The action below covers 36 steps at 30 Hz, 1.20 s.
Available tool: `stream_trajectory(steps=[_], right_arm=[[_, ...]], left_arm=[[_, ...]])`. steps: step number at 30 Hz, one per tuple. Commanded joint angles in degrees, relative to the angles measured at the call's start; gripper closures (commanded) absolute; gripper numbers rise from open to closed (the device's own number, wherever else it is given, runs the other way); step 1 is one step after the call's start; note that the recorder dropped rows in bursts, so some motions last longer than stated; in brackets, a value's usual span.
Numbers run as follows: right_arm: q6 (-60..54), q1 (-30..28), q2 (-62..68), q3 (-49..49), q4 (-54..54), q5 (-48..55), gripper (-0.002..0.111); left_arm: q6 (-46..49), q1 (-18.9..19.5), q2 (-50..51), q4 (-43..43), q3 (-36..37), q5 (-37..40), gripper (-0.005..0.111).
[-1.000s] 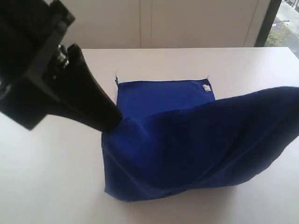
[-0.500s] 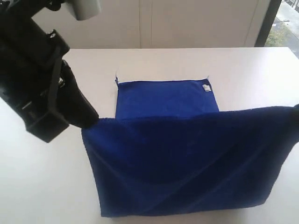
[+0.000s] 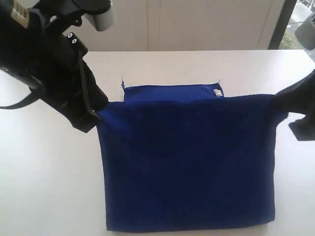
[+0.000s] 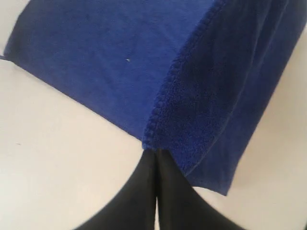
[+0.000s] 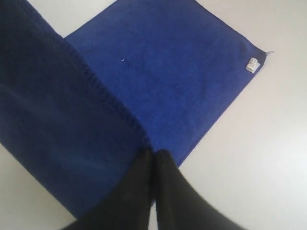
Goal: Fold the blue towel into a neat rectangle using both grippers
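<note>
Since the earlier frames the lifted edge of the blue towel has been pulled taut and carried back, so in the exterior view it hangs flat between the left fingers and right fingers above the desk, its white label unreadable. Left wrist view: the left fingers are pressed together, pinching the stitched hem at a corner. Right wrist view: the right fingers clamp the hem likewise.

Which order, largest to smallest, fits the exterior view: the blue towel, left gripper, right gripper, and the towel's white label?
1. blue towel
2. left gripper, though nearness to the camera may inflate it
3. right gripper, partly cut off by the frame
4. white label
</note>
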Motion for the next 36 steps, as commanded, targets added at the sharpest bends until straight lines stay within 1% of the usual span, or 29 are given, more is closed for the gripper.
stream_trajectory(steps=[1, 4, 9, 14, 19, 28, 31, 36], right_arm=[[-0.6, -0.3, 3.5, 0.2, -0.1, -4.9, 0.108], [-0.7, -0.3, 5.8, 0.2, -0.1, -6.9, 0.108], [-0.9, -0.3, 9.3, 0.2, -0.1, -10.9, 0.108], [-3.0, -0.3, 12.0, 0.2, -0.1, -14.2, 0.108], [-6.2, -0.3, 15.2, 0.2, -0.1, -17.4, 0.108], [-16.8, -0.3, 20.7, 0.2, 0.1, -23.1, 0.108], [-21.0, -0.3, 22.3, 0.2, 0.1, -24.1, 0.108], [-24.0, -0.3, 24.4, 0.2, 0.1, -25.1, 0.108]], left_arm=[[-1.2, -0.1, 2.2, 3.2, 0.5, -3.2, 0.107], [-3.6, -0.1, 4.2, 6.7, 0.5, -5.4, 0.107], [-7.3, -0.1, 7.7, 12.8, 0.5, -7.0, 0.107], [-9.0, -0.1, 10.5, 16.4, 0.5, -11.1, 0.107], [-10.6, 0.1, 13.5, 20.2, 0.5, -12.3, 0.107], [-11.5, 4.5, 15.8, 20.3, 0.5, -16.5, 0.107], [-11.4, 5.1, 16.0, 20.3, 0.5, -16.8, 0.107], [-11.4, 5.1, 16.1, 20.3, 0.5, -19.1, 0.107]])
